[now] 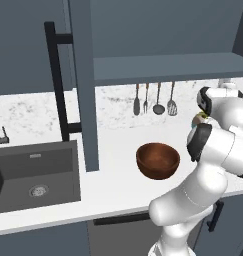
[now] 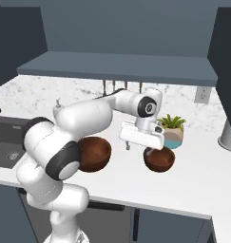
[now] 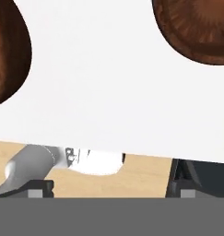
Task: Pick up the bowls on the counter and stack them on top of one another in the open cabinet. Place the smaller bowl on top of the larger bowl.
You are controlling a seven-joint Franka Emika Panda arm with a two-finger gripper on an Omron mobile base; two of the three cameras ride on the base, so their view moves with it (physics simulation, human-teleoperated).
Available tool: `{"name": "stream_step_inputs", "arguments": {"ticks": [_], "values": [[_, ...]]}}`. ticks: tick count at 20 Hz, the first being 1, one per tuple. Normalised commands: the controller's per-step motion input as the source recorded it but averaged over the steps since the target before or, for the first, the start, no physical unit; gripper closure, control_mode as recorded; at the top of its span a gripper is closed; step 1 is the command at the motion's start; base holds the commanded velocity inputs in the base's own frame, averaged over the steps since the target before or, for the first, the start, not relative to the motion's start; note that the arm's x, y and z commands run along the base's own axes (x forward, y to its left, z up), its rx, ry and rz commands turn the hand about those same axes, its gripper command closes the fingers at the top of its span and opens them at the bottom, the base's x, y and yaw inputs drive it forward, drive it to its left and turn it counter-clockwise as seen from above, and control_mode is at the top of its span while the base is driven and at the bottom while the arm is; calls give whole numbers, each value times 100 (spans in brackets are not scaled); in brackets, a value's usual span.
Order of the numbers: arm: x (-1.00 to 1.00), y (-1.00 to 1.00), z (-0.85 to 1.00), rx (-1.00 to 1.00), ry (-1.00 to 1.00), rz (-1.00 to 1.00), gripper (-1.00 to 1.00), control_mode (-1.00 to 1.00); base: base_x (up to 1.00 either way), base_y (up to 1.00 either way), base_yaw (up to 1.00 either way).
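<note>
white counter (image 1: 118, 192) low in the frame carries the larger bowl (image 1: 158, 160) at centre; the gripper (image 2: 141, 143) hangs released above the smaller bowl (image 2: 159, 159) right of centre.

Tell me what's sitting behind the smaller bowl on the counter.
A small potted plant in a teal pot stands right behind the smaller bowl. The open pincer and hand cover part of the bowl and the pot's left edge.

larger bowl (image 1: 158, 160): glossy reddish-brown wood | counter (image 1: 118, 187): plain white | cabinet (image 1: 85, 85): slate-blue
</note>
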Motion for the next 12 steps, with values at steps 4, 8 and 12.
{"name": "stream_step_inputs", "arguments": {"ticks": [4,8,12], "values": [[15,0,-26,0,-5,6,-100,-100,0,0,0],[16,5,-36,0,-16,2,-100,-100,0,0,0],[18,6,-24,0,-18,1,-100,-100,0,0,0]]}}
